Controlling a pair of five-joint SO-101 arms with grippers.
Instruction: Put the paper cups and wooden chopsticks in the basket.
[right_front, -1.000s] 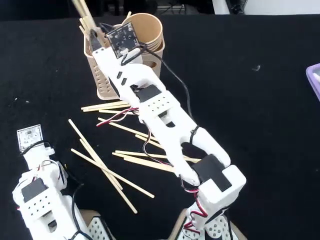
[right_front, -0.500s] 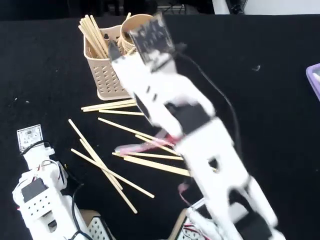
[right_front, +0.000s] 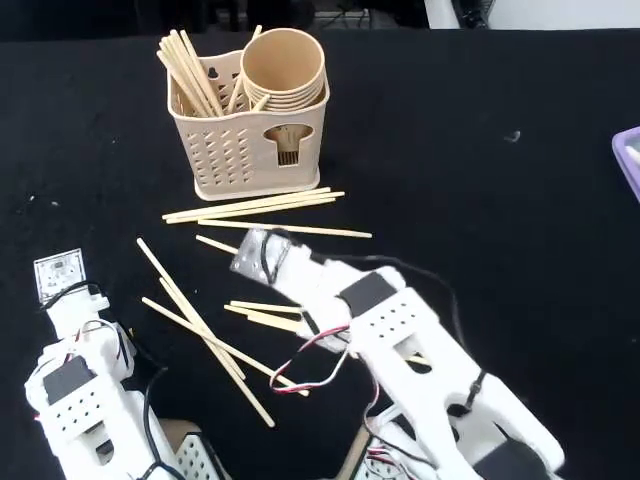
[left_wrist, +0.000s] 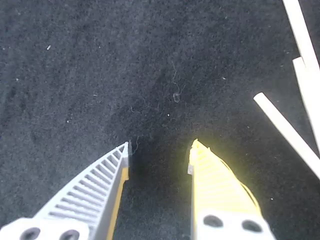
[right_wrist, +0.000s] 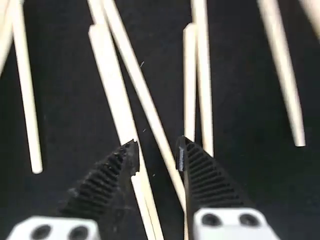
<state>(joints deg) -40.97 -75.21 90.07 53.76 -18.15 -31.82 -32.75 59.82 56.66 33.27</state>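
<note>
The beige basket (right_front: 245, 150) stands at the back of the table with stacked paper cups (right_front: 284, 65) and a bundle of wooden chopsticks (right_front: 190, 70) inside. Several loose chopsticks (right_front: 255, 207) lie on the black cloth in front of it. The right arm (right_front: 380, 320) is low over this pile. My right gripper (right_wrist: 156, 147) is open just above the sticks, and one thin chopstick (right_wrist: 145, 105) runs between its fingers. My left gripper (left_wrist: 160, 150) is open over bare cloth, with chopstick ends (left_wrist: 287, 135) off to one side. The left arm (right_front: 70, 380) sits at the front left.
More chopsticks (right_front: 200, 325) lie crossed between the two arms. A purple object (right_front: 630, 155) shows at the table's right edge. Bare black cloth stretches to the right of the basket and across the far left.
The right arm has drawn back from the basket and come down over the loose chopsticks. The sticks it held above the basket now stand inside it. The left arm has not moved.
</note>
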